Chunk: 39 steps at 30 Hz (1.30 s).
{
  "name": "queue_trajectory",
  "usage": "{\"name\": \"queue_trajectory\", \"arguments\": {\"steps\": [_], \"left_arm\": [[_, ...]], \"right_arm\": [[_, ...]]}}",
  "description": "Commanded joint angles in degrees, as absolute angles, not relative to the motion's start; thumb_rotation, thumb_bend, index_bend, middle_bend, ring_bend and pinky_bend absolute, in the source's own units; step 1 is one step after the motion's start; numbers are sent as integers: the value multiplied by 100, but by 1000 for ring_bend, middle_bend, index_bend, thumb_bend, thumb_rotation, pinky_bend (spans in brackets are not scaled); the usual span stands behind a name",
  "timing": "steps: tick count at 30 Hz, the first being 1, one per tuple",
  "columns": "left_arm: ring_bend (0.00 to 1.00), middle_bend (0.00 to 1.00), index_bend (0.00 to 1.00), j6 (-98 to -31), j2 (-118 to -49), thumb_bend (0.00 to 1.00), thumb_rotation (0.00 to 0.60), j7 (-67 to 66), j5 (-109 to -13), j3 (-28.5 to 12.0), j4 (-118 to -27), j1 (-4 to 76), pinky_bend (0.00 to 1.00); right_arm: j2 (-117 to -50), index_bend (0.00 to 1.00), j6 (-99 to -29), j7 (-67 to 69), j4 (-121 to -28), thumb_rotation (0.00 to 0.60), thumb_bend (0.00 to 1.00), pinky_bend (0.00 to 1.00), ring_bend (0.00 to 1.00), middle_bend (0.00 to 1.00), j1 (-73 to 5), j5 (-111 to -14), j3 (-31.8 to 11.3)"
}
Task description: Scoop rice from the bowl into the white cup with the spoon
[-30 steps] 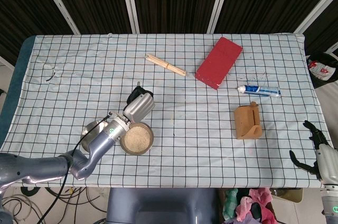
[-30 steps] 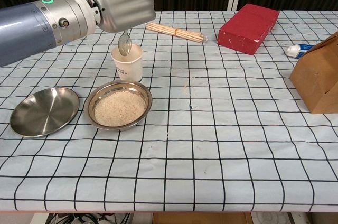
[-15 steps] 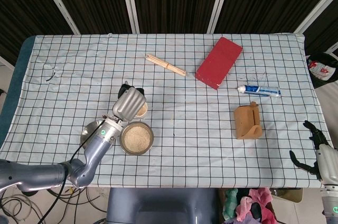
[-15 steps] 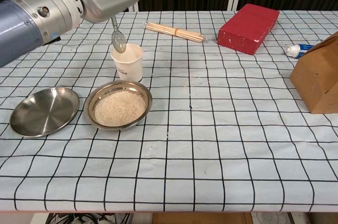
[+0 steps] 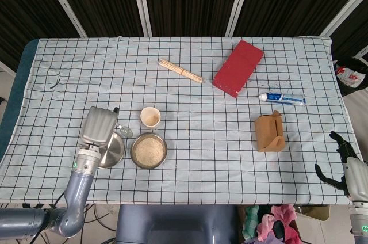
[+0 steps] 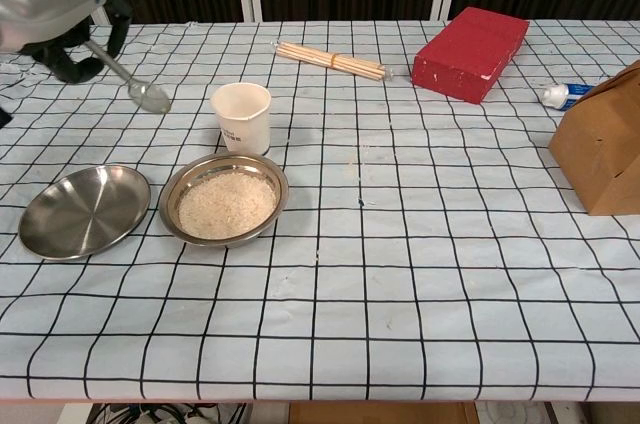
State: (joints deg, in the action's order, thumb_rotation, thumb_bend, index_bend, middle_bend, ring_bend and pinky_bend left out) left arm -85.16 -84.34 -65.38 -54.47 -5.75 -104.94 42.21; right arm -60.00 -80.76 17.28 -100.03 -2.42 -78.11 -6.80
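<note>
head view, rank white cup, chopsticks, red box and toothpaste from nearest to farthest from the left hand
Measured from the left hand, which holds the spoon:
1. White cup, just to its right, beside the rice bowl.
2. Chopsticks, farther back, mid-table.
3. Red box, back and right of the chopsticks.
4. Toothpaste, far right side.

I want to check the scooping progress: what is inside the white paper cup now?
The head view shows light tan rice inside the white paper cup. Its depth cannot be told. In the chest view the cup's wall hides the contents.
</note>
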Motion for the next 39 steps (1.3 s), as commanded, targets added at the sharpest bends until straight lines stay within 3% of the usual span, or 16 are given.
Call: {"name": "queue_trajectory", "arguments": {"steps": [1,14,29,39], "left_arm": [[1000,1000,791,-8587,-8340,477,600,-6204,-5472,-258,-10473,3869,1000],[1000,1000,764,-8289,-8804,449,600,-5777,-4980,-182,-9460,3426,1000],[1000,1000,570,-7959,-9273,257,600,-6026,-4626,-357,-9022,3431,1000],[1000,1000,453,-8085,-9010,102,600,-6027,-4687,-389,-9438,3326,1000]], "right_arm": [[-6000,83,-8076,1724,-10006,600,306,218,82,110,-241,-7808,-680],[-5991,83,-8066,1749,-10003,600,306,218,82,110,-243,-7797,-687],[-5986,83,-8072,1742,-10016,600,306,217,82,110,-238,-7779,-695],[-5985,83,-8073,1744,-10012,600,306,217,82,110,-235,-7795,-687]]}}
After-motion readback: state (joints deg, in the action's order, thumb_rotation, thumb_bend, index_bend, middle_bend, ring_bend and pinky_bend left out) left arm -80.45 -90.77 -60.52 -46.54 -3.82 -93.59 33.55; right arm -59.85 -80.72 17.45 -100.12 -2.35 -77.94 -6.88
